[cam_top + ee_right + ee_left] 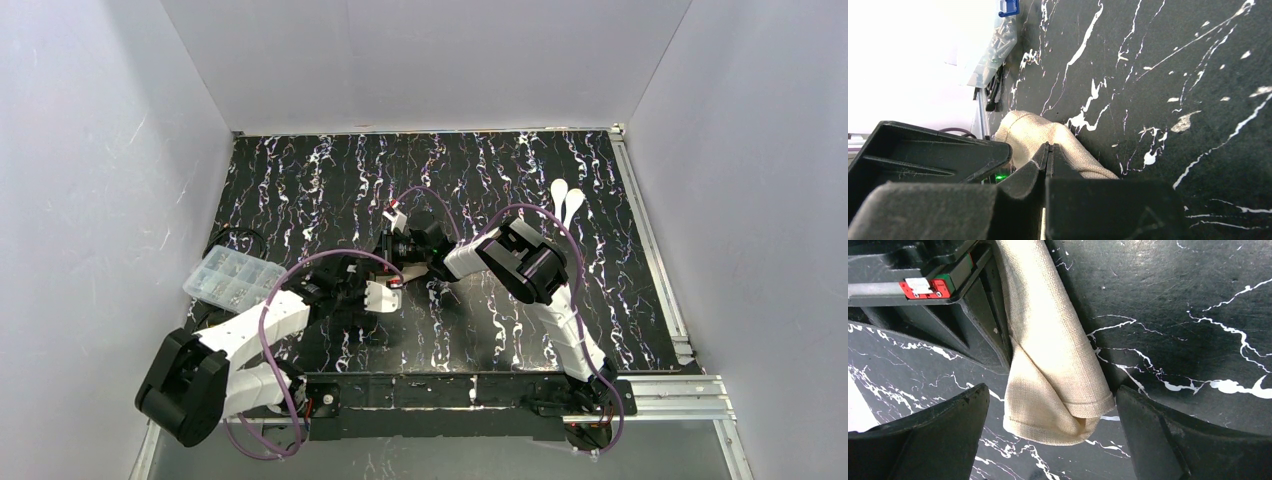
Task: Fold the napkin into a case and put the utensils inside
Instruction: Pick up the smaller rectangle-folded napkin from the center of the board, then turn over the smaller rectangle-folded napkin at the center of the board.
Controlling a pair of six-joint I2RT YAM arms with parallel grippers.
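One napkin (pixel 1048 340): running lengthwise into my left gripper (pixel 1050 397).
Left jaws: gaping wide around its end.
Right gripper (pixel 1048 150): clamping it.

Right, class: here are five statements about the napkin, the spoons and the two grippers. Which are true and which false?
1. The right gripper is shut on the napkin. True.
2. The left gripper is clamped on the napkin. False: its fingers stand wide apart on either side of the cloth.
3. The two spoons are tucked inside the napkin. False: they lie bare on the table, at its far right, away from the cloth.
4. The napkin is bunched up, not spread flat. True.
5. A clear plastic box sits by the table's left edge. True.
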